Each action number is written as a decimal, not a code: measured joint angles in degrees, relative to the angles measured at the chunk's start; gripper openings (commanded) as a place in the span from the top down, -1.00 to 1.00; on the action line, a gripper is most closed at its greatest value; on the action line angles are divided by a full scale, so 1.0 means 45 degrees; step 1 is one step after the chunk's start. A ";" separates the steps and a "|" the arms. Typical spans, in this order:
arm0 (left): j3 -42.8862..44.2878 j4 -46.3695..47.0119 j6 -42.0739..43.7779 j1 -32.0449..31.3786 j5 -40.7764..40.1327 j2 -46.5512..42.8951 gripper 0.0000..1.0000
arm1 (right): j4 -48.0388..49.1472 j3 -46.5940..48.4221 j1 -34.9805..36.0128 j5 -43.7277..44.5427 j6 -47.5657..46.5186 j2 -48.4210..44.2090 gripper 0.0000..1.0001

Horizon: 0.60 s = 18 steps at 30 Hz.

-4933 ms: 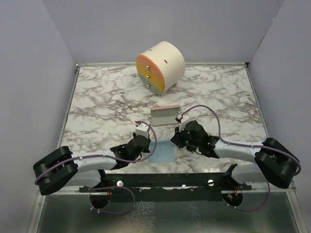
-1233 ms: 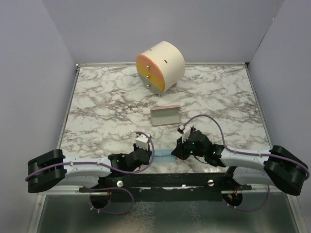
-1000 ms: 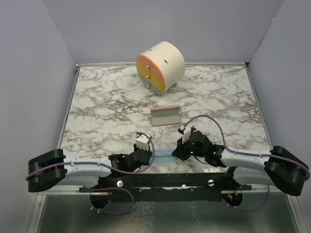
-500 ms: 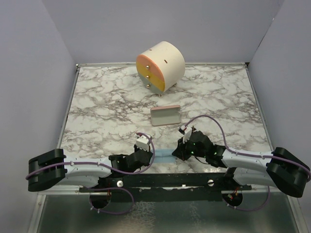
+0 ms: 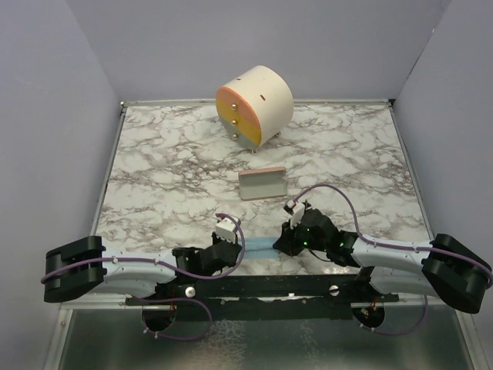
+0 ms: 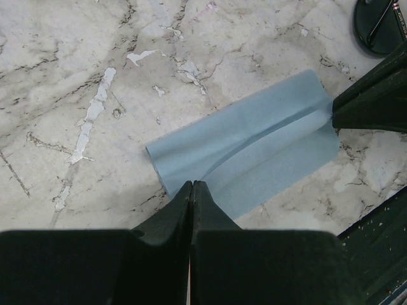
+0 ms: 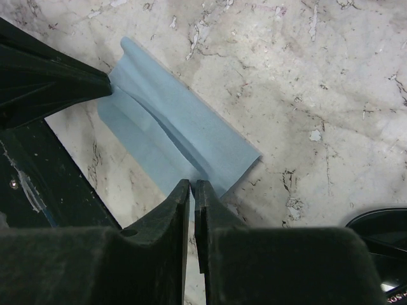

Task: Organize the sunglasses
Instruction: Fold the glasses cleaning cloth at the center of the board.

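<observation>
No legible text or markings

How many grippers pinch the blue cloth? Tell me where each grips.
2. The left gripper is shut on one end of the blue cloth; the right gripper, on the opposite end.

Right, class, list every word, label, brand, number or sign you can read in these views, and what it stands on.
No readable text in any view.
pink case: plain, no lettering.
round drawer cabinet: knobs only, no label.
blue cloth: blank.
sunglasses: only part of a lens shows, unmarked.
left gripper and right gripper: plain black fingers, no print.
</observation>
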 measured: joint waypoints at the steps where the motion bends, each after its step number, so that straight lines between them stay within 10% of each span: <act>1: 0.0000 0.0005 -0.0005 -0.0024 -0.0015 0.0000 0.99 | 0.0000 0.0000 0.0024 0.0000 0.0024 0.0000 0.74; 18: 0.0000 -0.0102 -0.0311 -0.0452 -0.0112 -0.0136 0.98 | 0.0005 -0.0291 0.0277 -0.0039 0.0194 -0.0355 0.70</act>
